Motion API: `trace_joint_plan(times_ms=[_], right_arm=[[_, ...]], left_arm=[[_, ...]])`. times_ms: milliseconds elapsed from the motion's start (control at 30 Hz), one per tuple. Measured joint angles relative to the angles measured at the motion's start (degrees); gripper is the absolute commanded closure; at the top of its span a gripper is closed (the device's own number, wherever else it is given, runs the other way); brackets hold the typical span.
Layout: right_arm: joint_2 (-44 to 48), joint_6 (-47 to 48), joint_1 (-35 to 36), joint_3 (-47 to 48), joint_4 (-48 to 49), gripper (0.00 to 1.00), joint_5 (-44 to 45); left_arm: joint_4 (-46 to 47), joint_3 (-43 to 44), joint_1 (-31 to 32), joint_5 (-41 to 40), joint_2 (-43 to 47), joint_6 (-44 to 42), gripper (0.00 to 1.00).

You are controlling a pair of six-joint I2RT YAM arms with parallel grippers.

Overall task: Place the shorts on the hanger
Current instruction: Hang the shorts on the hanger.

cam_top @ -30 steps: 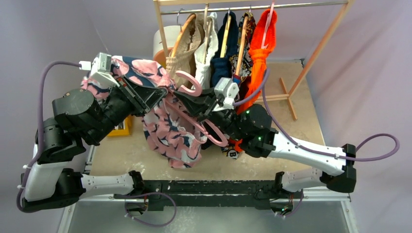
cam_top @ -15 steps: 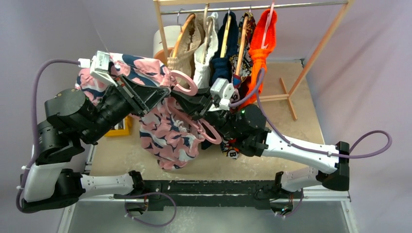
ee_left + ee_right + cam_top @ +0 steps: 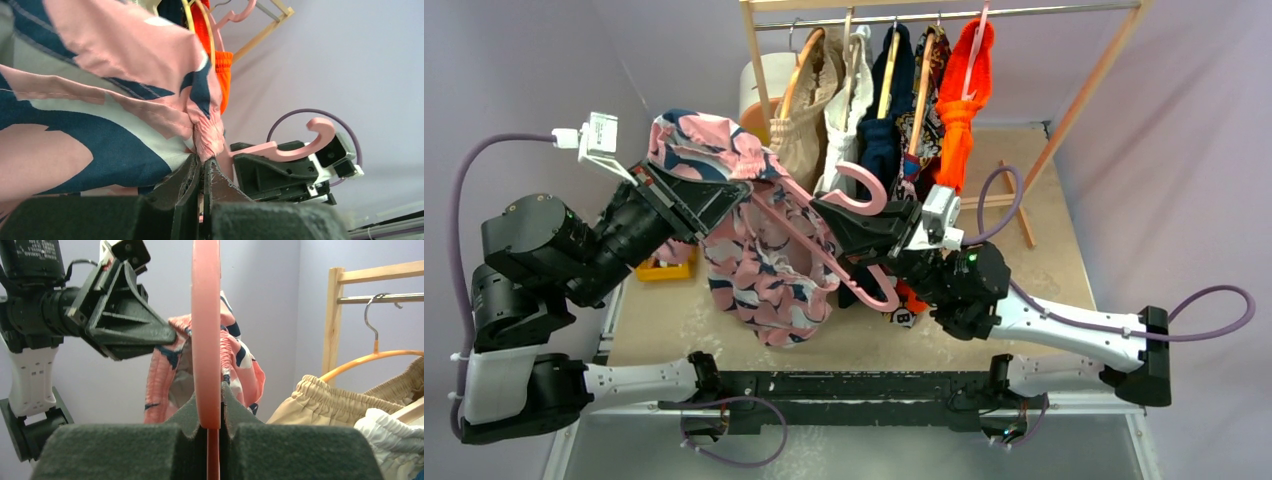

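Shifted rightward, hanger (image 3: 206,315) sits clamped in right gripper (image 3: 209,396); left gripper (image 3: 202,169) pinches shorts (image 3: 769,275).

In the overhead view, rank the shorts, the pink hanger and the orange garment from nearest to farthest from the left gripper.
1. Shorts: pinched in the fingers of the left gripper, draping down beneath it.
2. Hanger: just to the right, held by the right gripper.
3. Orange garment: farthest, hanging at the back right.
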State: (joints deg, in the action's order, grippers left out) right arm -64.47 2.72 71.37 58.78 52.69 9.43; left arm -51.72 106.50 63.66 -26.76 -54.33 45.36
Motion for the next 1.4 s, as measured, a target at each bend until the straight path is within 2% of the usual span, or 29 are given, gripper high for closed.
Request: trace_joint_plan(times_ms=[133, 433, 633, 767, 1133, 1200, 1400], right_arm=[[-1.40, -0.24, -0.02, 1.07, -1.16, 1.00, -1.25], [-6.86, 1.03, -0.02, 4.00, -2.43, 1.00, -0.13], [-6.34, 1.95, 0.17, 1.57, 4.26, 1.00, 1.40], [-4.63, 2.67, 0.24, -0.72, 8.26, 1.00, 1.62], [-2.21, 2.67, 0.24, -0.92, 13.70, 1.00, 1.33], [-1.62, 2.49, 0.22, -0.92, 13.84, 1.00, 1.31], [2.03, 2.43, 0.24, -1.70, 12.00, 1.00, 0.85]], left_arm=[[0.94, 2.16, -0.02, 0.74, -1.79, -0.26, 1.00], [3.67, 2.34, -0.33, 8.13, -8.31, -0.48, 1.00], [5.27, 1.55, -0.57, 10.40, -7.58, -0.39, 0.99], [4.96, -1.05, -0.48, 11.72, -5.60, -0.44, 0.80], [4.04, -2.91, -0.48, 12.72, -3.28, -0.20, 0.41], [3.93, -2.69, -0.48, 13.18, -3.02, -0.50, 0.37], [2.32, 0.81, -0.48, 14.21, -2.16, -2.82, 0.37]])
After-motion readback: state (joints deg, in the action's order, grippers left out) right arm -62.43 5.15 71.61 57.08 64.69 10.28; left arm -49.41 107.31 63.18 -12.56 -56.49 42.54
